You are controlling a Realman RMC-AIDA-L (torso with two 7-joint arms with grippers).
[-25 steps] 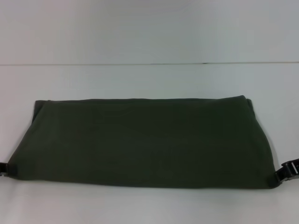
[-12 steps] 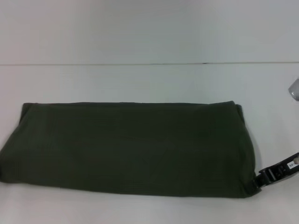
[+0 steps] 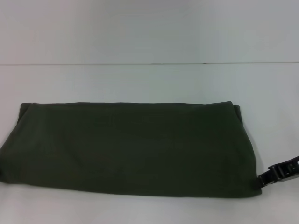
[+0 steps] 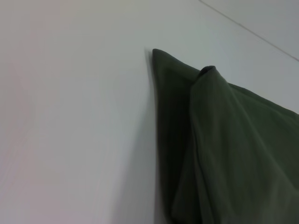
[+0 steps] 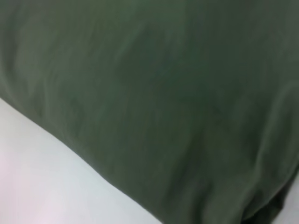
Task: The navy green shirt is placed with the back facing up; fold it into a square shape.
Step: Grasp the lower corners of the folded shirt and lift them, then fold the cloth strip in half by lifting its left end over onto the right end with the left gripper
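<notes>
1. Head view: the shirt (image 3: 128,147) is lying on the white table (image 3: 149,84) as a long folded band, stretching from the robot's left side across to its right.
2. The right gripper (image 3: 270,176) is sitting at the band's near right corner, touching the cloth; it is nearly shut on the corner, not spread.
3. The left gripper is showing in no view; its wrist camera is looking at a layered end of the shirt.
4. Judging by the shape, the lengthwise folds are looking finished, and the crosswise fold is pending.
5. That move is calling for one end carried over the other, edges matching.
</notes>
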